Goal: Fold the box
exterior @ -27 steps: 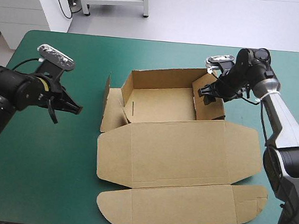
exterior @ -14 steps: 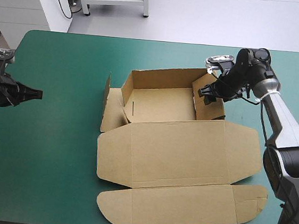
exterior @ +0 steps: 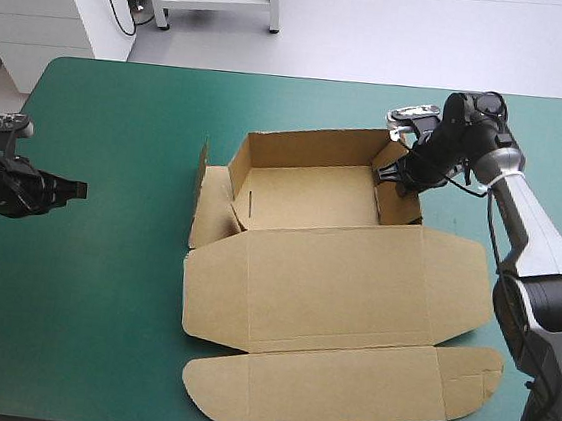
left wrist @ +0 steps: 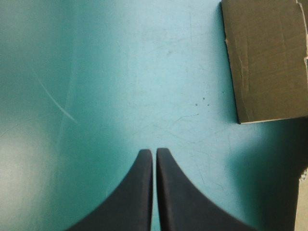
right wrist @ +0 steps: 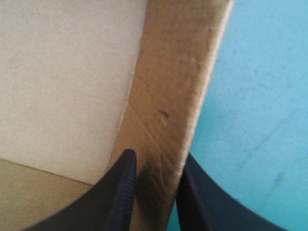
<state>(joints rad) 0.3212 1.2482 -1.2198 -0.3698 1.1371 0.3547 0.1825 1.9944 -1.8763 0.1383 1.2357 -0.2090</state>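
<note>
High view: box (exterior: pixel 333 286) sits in the middle of the teal-green cover (exterior: pixel 97 332), tray walls up, lid flat toward the near edge; right claw (exterior: pixel 402 175) at the tray's right wall, left claw (exterior: pixel 70 188) near the cover's left edge, well apart from the box. Left wrist view: left claw (left wrist: pixel 154 156) closed on nothing, a box (left wrist: pixel 264 57) flap ahead and off to one side. Right wrist view: right claw (right wrist: pixel 158 161) closing on the box (right wrist: pixel 168 96) wall, one black finger inside the tray, one outside.

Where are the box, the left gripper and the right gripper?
box (exterior: pixel 333 286), high view, flat lid panel.
left gripper (left wrist: pixel 154 153), left wrist view, between shut tips.
right gripper (right wrist: pixel 159 155), right wrist view, between tips closing on wall.
</note>
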